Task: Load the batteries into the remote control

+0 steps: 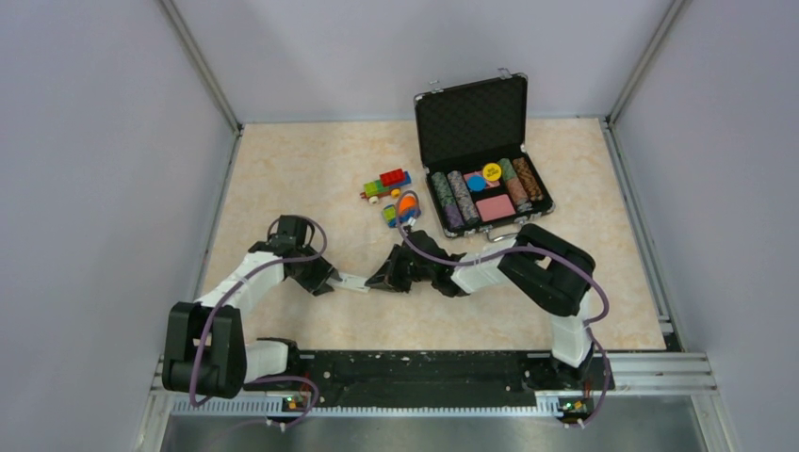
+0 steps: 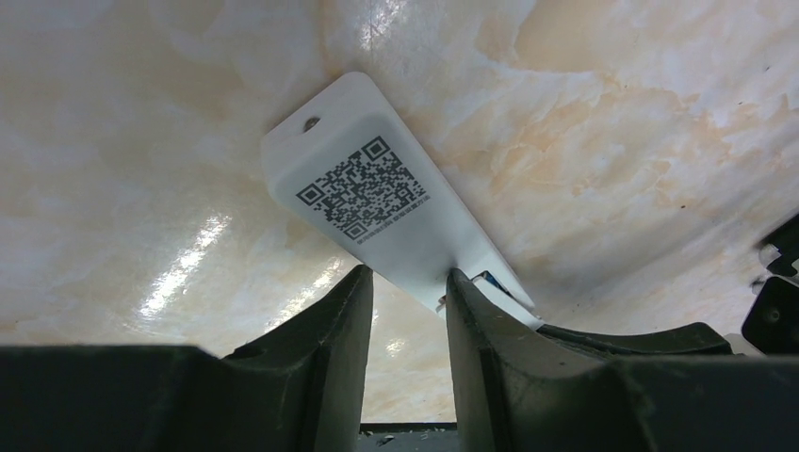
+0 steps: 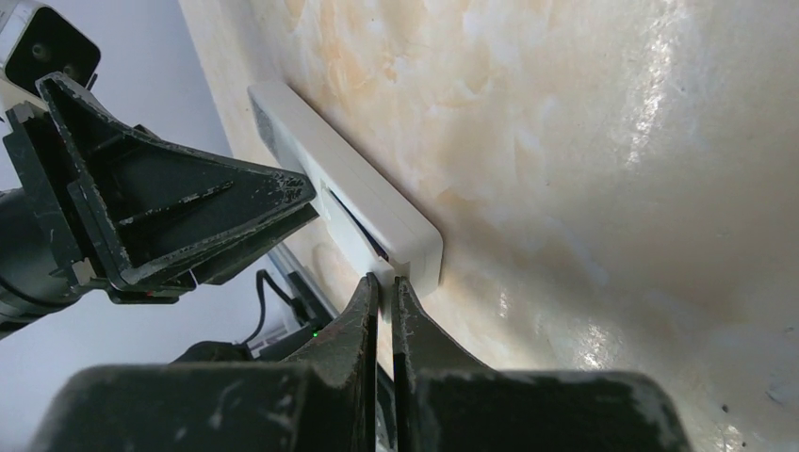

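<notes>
An open black case (image 1: 471, 118) sits at the far right of the beige marbled tabletop (image 1: 301, 169), its lid upright. Rows of poker chips (image 1: 454, 196) fill its tray, with a yellow chip (image 1: 491, 171), a blue chip (image 1: 477, 183) and a pink block (image 1: 496, 207) among them. Just left of the case lies a colourful toy train (image 1: 386, 184), with a smaller toy (image 1: 389, 215) near it. Grey walls (image 1: 94, 141) enclose the tabletop.

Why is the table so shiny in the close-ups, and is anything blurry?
Left wrist view: light glares in white streaks on the glossy table, yet the remote control and its square code are sharp. Right wrist view: a glare band down the table's right side. Top view: the table looks evenly lit, matte.
</notes>
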Motion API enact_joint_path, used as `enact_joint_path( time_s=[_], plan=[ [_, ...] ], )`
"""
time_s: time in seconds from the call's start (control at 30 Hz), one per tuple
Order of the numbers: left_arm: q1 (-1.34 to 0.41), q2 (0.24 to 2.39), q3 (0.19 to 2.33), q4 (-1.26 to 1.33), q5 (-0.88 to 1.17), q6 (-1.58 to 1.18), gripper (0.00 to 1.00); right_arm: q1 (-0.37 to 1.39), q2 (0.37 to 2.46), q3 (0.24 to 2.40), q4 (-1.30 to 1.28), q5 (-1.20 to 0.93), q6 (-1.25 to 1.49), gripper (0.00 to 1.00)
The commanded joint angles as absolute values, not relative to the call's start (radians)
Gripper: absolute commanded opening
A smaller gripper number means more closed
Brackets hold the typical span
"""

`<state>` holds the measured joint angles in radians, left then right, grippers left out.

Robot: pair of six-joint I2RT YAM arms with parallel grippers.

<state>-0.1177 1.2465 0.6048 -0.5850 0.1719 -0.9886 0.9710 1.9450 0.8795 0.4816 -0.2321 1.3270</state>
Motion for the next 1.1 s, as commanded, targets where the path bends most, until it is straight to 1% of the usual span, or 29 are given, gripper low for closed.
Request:
enact_joint_path(
  time_s=[0.0, 0.33, 0.5, 0.87, 1.07],
  plan=[
    [-0.114, 1.258, 0.599, -0.563, 0.177, -0.984, 0.39, 0.996, 1.927, 0.886, 0.416, -0.135, 1.248, 0.00],
    [-0.114, 1.284, 0.593, -0.547, 0.200, -0.995, 0.36, 1.008, 1.909, 0.859, 0.474, -0.090, 1.236, 0.00],
    [-0.114, 1.293, 0.593, -0.542, 0.202, -0.999, 0.34, 1.012, 1.906, 0.859, 0.477, -0.088, 1.236, 0.00],
    [-0.114, 1.292, 0.590, -0.539, 0.195, -1.012, 0.32, 1.025, 1.862, 0.837, 0.452, -0.014, 1.242, 0.00],
    [-0.114, 1.295, 0.591, -0.536, 0.201, -1.013, 0.32, 1.026, 1.897, 0.855, 0.477, -0.072, 1.270, 0.00]
  ],
)
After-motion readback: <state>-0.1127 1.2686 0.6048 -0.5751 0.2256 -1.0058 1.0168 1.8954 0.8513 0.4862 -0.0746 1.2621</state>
